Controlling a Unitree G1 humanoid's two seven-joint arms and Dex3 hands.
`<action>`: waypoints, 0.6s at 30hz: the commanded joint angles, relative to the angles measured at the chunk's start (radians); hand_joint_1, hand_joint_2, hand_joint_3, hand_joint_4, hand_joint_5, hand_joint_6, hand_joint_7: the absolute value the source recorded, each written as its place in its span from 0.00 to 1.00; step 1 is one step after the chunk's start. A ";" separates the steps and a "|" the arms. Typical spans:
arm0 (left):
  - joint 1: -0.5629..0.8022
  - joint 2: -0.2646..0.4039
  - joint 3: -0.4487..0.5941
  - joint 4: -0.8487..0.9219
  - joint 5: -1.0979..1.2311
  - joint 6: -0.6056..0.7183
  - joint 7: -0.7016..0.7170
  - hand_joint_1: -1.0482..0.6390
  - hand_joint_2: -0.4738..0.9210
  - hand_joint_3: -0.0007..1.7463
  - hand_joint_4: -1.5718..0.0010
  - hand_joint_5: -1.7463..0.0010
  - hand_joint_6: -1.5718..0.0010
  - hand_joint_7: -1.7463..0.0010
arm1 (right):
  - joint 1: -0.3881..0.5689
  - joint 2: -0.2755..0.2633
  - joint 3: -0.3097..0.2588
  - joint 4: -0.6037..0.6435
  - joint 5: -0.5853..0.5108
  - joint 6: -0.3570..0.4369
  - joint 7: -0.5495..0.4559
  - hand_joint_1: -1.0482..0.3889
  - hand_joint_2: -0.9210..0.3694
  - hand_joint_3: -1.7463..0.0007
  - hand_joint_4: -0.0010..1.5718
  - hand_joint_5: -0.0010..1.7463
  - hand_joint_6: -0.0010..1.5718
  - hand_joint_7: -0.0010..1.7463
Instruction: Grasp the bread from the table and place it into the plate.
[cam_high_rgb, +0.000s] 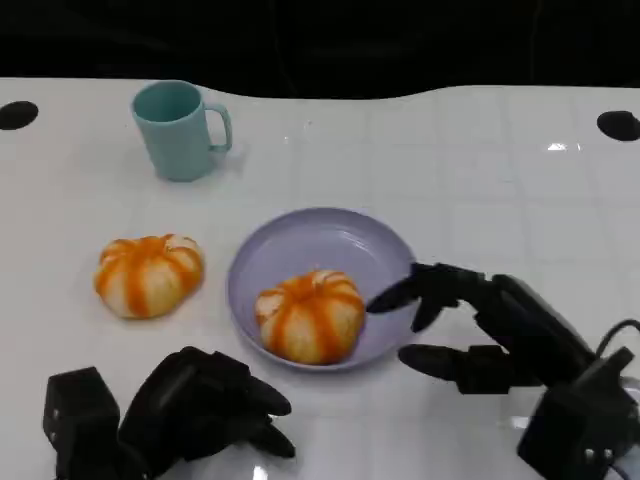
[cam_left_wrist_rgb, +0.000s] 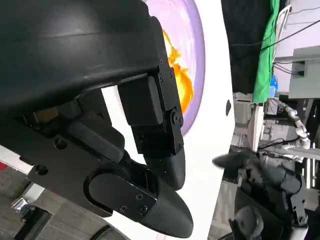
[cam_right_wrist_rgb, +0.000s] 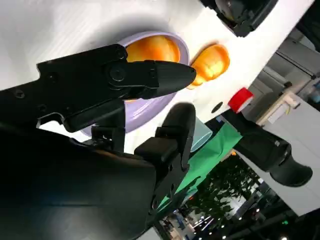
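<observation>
One orange-striped round bread (cam_high_rgb: 310, 315) lies in the lavender plate (cam_high_rgb: 330, 240) at mid-table, toward its near rim. A second, similar bread (cam_high_rgb: 148, 273) sits on the white table left of the plate. My right hand (cam_high_rgb: 465, 325) hovers at the plate's right rim with its fingers spread and nothing in them, a short gap from the plated bread. My left hand (cam_high_rgb: 200, 405) rests low at the near left edge, holding nothing. The right wrist view shows the plated bread (cam_right_wrist_rgb: 152, 49) and the other bread (cam_right_wrist_rgb: 212, 62) beyond my fingers (cam_right_wrist_rgb: 150, 75).
A teal mug (cam_high_rgb: 180, 130) stands at the back left, handle to the right. Black round marks (cam_high_rgb: 618, 124) sit near the table's far corners. The table's back edge meets a dark background.
</observation>
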 joint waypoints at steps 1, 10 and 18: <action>-0.001 0.012 -0.001 -0.006 0.004 -0.001 0.003 0.00 0.91 0.00 0.00 0.89 0.03 1.00 | 0.064 -0.025 -0.051 -0.022 0.092 -0.031 0.052 0.29 0.00 0.83 0.37 1.00 0.26 0.92; -0.002 0.008 0.001 -0.010 -0.003 0.012 0.004 0.00 0.90 0.00 0.00 0.90 0.02 0.99 | 0.231 -0.022 -0.106 -0.160 0.288 0.123 0.192 0.44 0.02 0.92 0.41 1.00 0.31 1.00; -0.003 0.009 0.001 -0.015 0.003 0.013 0.012 0.00 0.90 0.00 0.00 0.90 0.02 0.99 | 0.366 -0.027 -0.139 -0.333 0.353 0.254 0.263 0.54 0.02 0.94 0.43 1.00 0.30 1.00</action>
